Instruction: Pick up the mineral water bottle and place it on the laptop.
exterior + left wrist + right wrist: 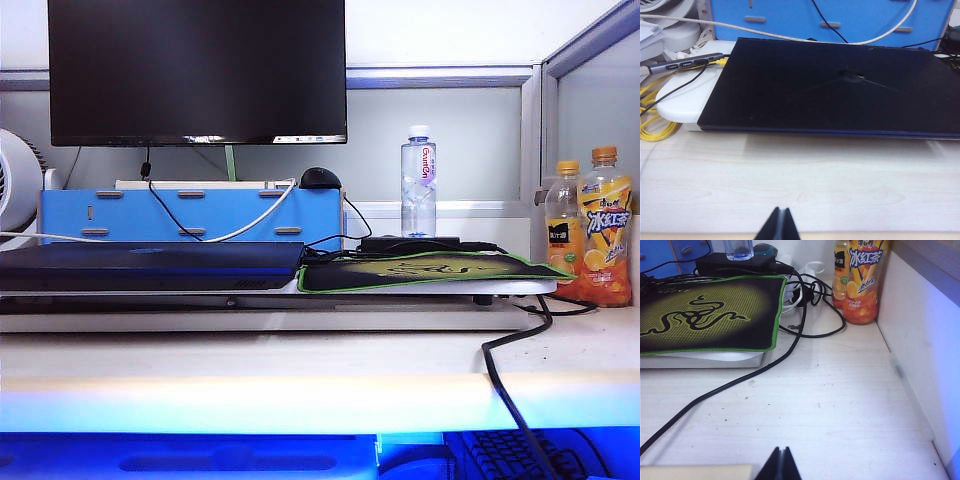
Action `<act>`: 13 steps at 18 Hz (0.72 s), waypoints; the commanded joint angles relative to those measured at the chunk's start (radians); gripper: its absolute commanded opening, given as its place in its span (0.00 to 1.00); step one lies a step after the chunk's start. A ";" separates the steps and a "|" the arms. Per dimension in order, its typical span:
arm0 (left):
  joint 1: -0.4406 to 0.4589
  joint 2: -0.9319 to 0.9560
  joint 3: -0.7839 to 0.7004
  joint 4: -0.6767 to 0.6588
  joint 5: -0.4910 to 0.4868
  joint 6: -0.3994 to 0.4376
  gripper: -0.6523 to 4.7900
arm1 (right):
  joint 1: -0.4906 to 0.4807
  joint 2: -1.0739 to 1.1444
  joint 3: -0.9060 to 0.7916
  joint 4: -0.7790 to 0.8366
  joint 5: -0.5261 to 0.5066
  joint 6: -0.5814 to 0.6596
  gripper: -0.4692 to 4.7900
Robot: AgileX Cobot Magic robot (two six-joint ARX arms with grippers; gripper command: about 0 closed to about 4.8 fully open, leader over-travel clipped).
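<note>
Mineral water bottle (419,181), small, clear plastic with a white cap, stood upright on a black power brick (410,243) behind the green-edged black mouse pad (705,315), well ahead of the right gripper (780,463), whose fingers were pressed together, holding nothing, low over the pale wooden desk (830,410). Two orange-capped juice bottles (590,228) stood off to its right. The left gripper (780,224), fingers likewise pinched together and empty, faced the flat dark navy laptop (830,90) just ahead.
</note>
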 commanded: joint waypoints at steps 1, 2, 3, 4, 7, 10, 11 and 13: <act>0.001 0.000 0.001 0.005 0.003 0.001 0.12 | 0.000 0.000 -0.002 0.014 0.001 0.000 0.08; 0.001 0.000 0.001 0.005 0.004 0.001 0.12 | 0.000 0.000 -0.002 0.018 0.001 0.000 0.08; 0.001 0.000 0.001 0.005 0.004 0.001 0.12 | 0.000 0.000 -0.002 0.021 0.001 0.001 0.08; 0.001 0.000 0.001 0.005 0.004 0.001 0.12 | 0.000 0.000 -0.002 0.021 0.001 0.001 0.08; 0.001 0.000 0.001 0.005 0.004 0.001 0.12 | 0.000 0.000 -0.002 0.020 0.001 0.000 0.08; 0.001 0.000 0.001 0.005 0.004 0.001 0.12 | 0.000 0.000 -0.002 0.020 0.001 0.000 0.08; 0.001 0.000 0.001 0.005 0.004 0.001 0.12 | 0.000 0.000 -0.002 0.020 0.001 0.001 0.08; 0.001 0.000 0.001 0.005 0.003 0.001 0.12 | 0.000 0.000 -0.002 0.021 0.001 0.003 0.08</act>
